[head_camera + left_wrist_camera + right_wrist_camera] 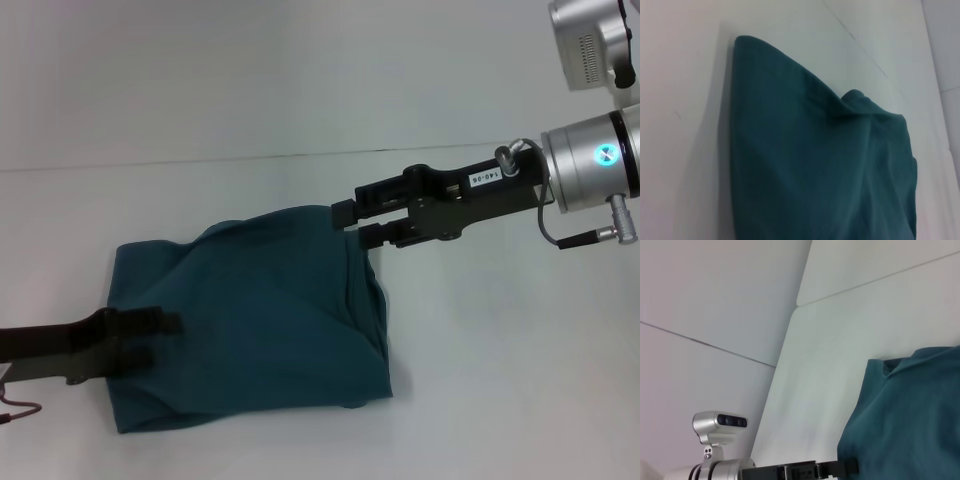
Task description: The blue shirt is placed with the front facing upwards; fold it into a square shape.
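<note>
Folded blue shirt (250, 320) on the white worktop (200, 120), both arms at its edges.

The shirt lies as a rumpled teal bundle, plain side up, left of centre. The right gripper (348, 224) is at its far right corner, jaws part open and empty. The left gripper (160, 338) reaches over its near left edge; its jaws are apart.

The blue shirt (805, 175) lies folded on the white worktop (685, 125), plain teal side up, with one corner bunched into a raised fold.
</note>
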Controlling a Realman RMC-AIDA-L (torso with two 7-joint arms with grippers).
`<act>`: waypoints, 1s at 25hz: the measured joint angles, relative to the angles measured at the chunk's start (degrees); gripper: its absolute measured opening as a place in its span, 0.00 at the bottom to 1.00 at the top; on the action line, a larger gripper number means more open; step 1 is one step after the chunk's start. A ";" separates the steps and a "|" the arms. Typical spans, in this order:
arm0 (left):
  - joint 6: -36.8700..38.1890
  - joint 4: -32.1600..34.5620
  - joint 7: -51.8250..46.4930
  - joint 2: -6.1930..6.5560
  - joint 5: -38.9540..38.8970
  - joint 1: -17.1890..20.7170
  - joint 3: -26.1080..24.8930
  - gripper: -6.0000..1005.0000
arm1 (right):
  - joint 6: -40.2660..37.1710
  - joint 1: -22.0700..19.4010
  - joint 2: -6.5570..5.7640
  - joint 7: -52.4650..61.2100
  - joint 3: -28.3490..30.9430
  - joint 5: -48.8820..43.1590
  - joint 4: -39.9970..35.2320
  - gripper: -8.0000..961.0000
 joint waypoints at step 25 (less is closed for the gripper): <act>-12.06 -3.99 0.16 -0.48 -3.62 -0.67 -0.38 0.75 | -5.48 -0.74 -3.35 -0.03 6.04 0.13 0.01 0.70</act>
